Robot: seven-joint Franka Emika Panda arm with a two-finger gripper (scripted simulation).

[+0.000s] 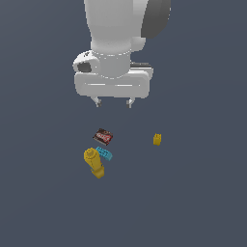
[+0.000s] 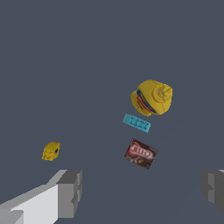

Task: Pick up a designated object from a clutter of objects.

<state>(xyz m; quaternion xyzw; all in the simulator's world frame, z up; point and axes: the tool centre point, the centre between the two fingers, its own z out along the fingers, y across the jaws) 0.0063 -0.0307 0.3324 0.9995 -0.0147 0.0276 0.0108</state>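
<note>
The end effector (image 1: 114, 102) hangs high above the tabletop (image 1: 193, 202), its two fingers spread wide apart with nothing between them. No edge or corner of that grey surface shows in either view, so things can only be placed against each other.

The dark box (image 1: 102, 136), the one to be picked, lies flat below the fingers, red and white label up, slightly toward the exterior view's left of the point midway between them. It sits turned at an angle, not square to the fingers. Just beside it is the cyan brick (image 1: 104, 154), and past that stands the yellow mustard bottle (image 1: 93, 163), seen cap-on from the wrist view. The brick and bottle look very close, perhaps touching; the box seems to have a thin gap from the brick. The tiny yellow block (image 1: 157, 139) is well apart, toward the exterior view's right.

The trouble I would expect is in the descent. The box is low and flat, so the fingers must come almost to the surface to get its sides; stopping short would close them on air or on its top edge. If the wrist is not turned to match the skew, the box may twist out. A finger landing on the brick's side could shove brick and bottle.
</note>
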